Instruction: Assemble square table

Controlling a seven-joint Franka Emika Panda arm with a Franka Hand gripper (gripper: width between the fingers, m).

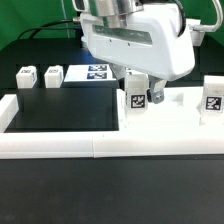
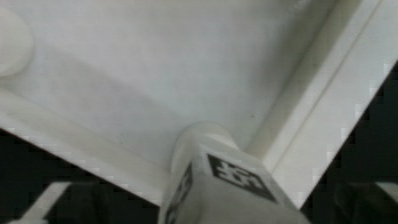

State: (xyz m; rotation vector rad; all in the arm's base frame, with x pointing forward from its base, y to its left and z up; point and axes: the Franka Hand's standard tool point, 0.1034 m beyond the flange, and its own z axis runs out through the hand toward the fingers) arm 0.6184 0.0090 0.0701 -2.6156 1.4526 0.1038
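On the black table (image 1: 110, 190), a white slab (image 1: 175, 118) lying flat toward 3 o'clock in the exterior view, just inside the long white rail (image 1: 110, 147) that runs along the 6 o'clock side. Standing upright on the slab near its 9 o'clock edge, a leg block (image 1: 134, 98), tag toward the camera.

Directly above it, the pincer (image 1: 141, 92) under the bulky white arm (image 1: 130, 40), whose upper part is cut off at 12 o'clock. One dark finger (image 1: 152, 88) just beside the block at its 3 o'clock; the other partly visible at its 9 o'clock. The pincer is wide, not gripping the block.

At 10 o'clock, side by side and well apart from the slab, a second leg block (image 1: 25, 76) and a third leg block (image 1: 52, 74). Next to them, the marker board (image 1: 95, 72), partly covered by the arm. At the slab's 3 o'clock end, a fourth leg block (image 1: 213, 97), hard against the frame edge.

In the wrist view, all soft and blurred: the leg block (image 2: 217, 170) close up, tag only half readable, on the pale slab (image 2: 160, 90); beside it a raised white ridge (image 2: 324, 100), slab rim or rail unclear.
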